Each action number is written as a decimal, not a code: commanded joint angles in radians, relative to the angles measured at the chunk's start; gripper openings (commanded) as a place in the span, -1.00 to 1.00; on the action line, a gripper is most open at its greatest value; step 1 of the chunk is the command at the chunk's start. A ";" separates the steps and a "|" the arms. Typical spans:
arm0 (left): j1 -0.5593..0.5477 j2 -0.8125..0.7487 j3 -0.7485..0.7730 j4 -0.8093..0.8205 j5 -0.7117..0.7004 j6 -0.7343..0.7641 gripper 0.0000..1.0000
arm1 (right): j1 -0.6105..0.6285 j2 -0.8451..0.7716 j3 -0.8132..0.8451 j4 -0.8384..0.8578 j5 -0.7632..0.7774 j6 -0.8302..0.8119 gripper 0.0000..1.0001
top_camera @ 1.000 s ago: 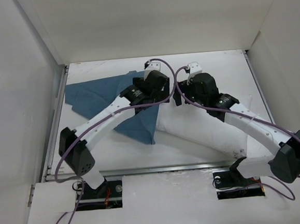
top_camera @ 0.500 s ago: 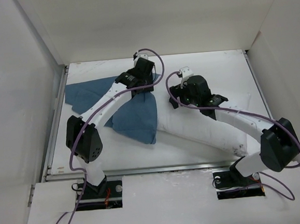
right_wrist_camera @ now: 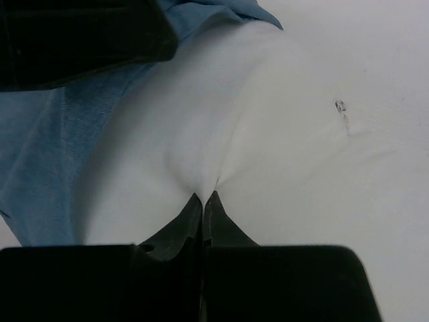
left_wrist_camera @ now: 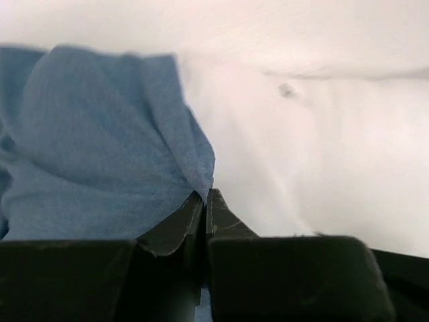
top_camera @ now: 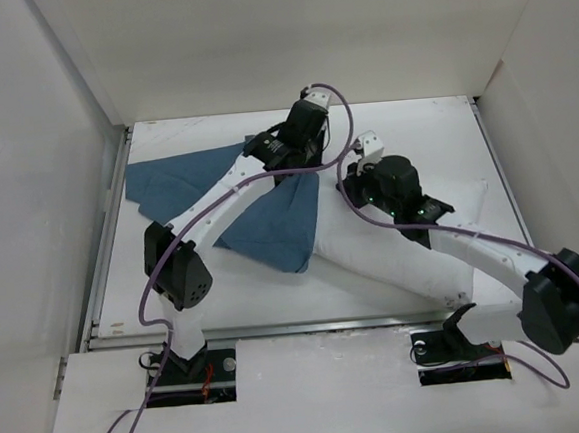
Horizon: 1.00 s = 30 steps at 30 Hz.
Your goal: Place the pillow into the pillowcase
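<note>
Now the left hand (left_wrist_camera: 205,201) pinches the pillowcase (left_wrist_camera: 87,147) edge, the right hand (right_wrist_camera: 203,201) a pucker of the pillow (right_wrist_camera: 268,121); lifting that edge high should let the pillow slide under.

white arms (top_camera: 219,207), black joints (top_camera: 179,275), purple cables (top_camera: 322,86); fingers (left_wrist_camera: 174,225) apparently black.

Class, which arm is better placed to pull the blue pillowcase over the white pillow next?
Left, probably: the left jaws pinch the edge of the thin blue fabric pillowcase beside the plump white pillow; the right jaws grip the pillow.
</note>
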 commanded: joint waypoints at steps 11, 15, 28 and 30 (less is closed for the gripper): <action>-0.349 -0.182 -0.083 0.204 0.271 0.011 -1.00 | 0.042 -0.211 -0.343 0.817 0.121 0.290 -1.00; -0.363 -0.275 -0.394 0.370 0.367 -0.099 -1.00 | 0.031 -0.190 -0.421 0.966 0.241 0.401 -1.00; -0.352 -0.375 -0.581 0.354 0.167 -0.199 0.54 | 0.004 -0.309 -0.323 0.508 0.154 0.379 0.31; -0.343 -0.384 -0.492 0.275 0.071 -0.170 0.99 | 0.004 -0.363 -0.299 0.370 0.166 0.340 0.69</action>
